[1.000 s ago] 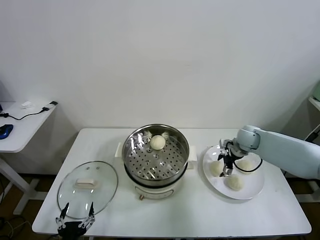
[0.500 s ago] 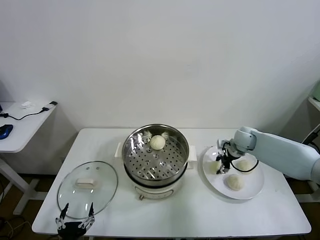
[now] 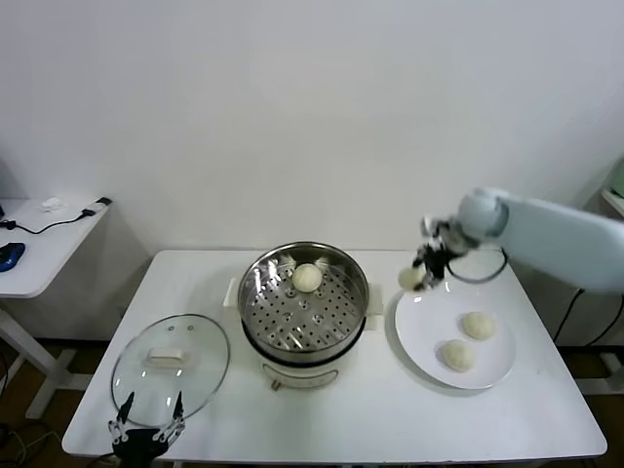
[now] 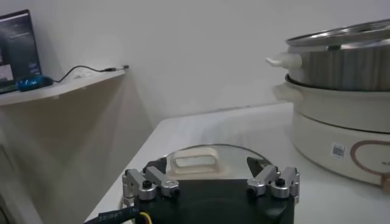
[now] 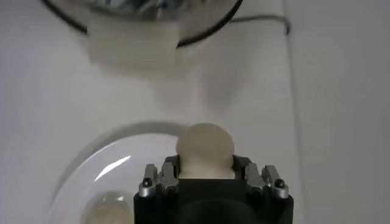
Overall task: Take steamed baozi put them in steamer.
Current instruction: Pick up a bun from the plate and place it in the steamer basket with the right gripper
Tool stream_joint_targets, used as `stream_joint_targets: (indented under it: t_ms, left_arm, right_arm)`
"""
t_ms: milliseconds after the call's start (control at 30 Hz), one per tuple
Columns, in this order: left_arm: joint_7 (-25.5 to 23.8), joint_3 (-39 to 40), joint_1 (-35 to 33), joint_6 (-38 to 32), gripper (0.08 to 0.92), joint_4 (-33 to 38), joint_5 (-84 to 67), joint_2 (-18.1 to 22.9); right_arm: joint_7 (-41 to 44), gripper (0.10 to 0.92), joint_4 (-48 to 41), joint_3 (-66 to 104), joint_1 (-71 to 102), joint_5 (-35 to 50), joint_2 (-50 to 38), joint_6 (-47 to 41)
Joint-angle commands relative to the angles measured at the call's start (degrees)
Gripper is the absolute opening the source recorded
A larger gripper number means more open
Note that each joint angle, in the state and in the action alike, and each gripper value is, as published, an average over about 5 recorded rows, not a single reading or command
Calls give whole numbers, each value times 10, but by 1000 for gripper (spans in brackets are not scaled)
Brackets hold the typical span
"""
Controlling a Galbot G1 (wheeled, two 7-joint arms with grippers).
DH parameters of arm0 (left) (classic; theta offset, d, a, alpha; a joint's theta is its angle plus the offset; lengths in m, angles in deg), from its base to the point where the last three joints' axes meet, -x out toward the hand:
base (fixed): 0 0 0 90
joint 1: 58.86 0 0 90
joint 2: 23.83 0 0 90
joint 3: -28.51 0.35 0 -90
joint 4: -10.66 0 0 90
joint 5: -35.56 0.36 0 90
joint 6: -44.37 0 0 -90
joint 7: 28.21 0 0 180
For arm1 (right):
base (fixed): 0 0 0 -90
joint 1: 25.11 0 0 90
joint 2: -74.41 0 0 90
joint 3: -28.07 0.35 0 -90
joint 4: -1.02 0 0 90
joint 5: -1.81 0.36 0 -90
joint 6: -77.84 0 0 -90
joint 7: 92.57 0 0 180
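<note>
White table (image 3: 370,409) fills the lower half of the head view: the right end effector (image 3: 421,270) has lifted a baozi (image 3: 410,278) off the plate (image 3: 429,341) below it, so carrying to the steamer (image 3: 304,297) beside it comes next. Its wrist view shows the jaws clamping the bun. Left end effector (image 3: 146,432) idles open.

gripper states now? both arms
Left gripper: open, empty, parked near the glass lid.
Right gripper: shut on a bun, lifted above the plate.
</note>
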Motion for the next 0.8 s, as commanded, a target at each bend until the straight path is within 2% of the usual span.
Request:
stream_joint_targets:
  t_ms: [33, 200, 333, 567, 800]
  left_arm:
    - [-1, 2, 6, 1, 823, -1, -3, -2]
    - [0, 3, 6, -2, 823, 0, -4, -3]
    - [1, 2, 5, -3, 823, 4, -4, -2]
    - [1, 2, 3, -4, 823, 11, -4, 2]
    - [3, -2, 1, -7, 823, 11, -4, 3]
  right_arm:
    - [-10, 585, 68, -57, -235, 186, 79, -36]
    - [-90, 585, 136, -44, -226, 269, 152, -105]
    - [-137, 585, 154, -32, -195, 309, 214, -143]
    - [-176, 585, 128, -37, -140, 323, 288, -167]
    - [-203, 585, 79, -47, -75, 290, 318, -179]
